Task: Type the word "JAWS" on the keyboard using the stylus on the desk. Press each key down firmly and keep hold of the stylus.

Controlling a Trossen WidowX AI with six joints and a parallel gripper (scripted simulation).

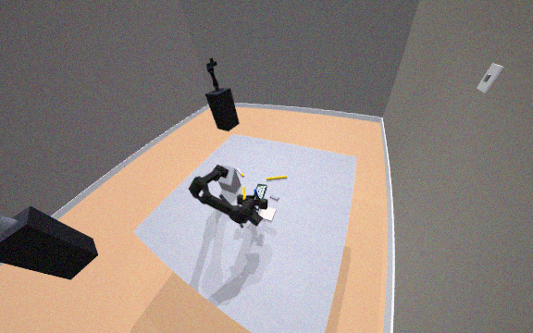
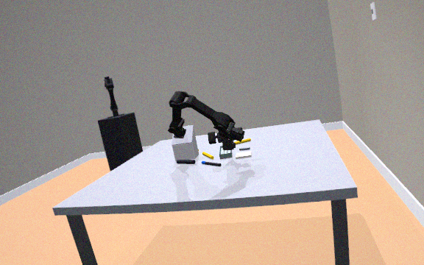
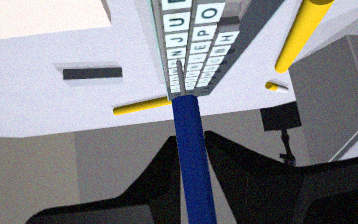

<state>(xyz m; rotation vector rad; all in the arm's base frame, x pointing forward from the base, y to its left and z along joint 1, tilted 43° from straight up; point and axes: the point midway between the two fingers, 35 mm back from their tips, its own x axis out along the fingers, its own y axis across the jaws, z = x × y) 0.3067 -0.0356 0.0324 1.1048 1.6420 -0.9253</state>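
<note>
My gripper (image 3: pixel 190 139) is shut on the blue stylus (image 3: pixel 186 107) (image 1: pixel 256 192), whose thin grey tip points away from the fingers. The dark keyboard (image 3: pixel 250 30) (image 2: pixel 225 155) (image 1: pixel 261 191) has white letter keys and runs away from the wrist camera. In the wrist view the tip appears over the left row of keys, just beyond the N key (image 3: pixel 176 52); J and U are farther up that row. Whether the tip touches a key cannot be told. In the exterior view, the arm hides part of the keyboard's far side.
A pale pad (image 1: pixel 269 214) (image 2: pixel 243 154) and a small grey bar (image 1: pixel 274 198) (image 3: pixel 92 73) lie beside the keyboard. Yellow sticks (image 3: pixel 142 106) (image 3: pixel 302 37) lie near it. A black pen with a blue end (image 2: pixel 212 163), a black stick (image 2: pixel 185 162) and a grey box (image 2: pixel 184 149) are nearby.
</note>
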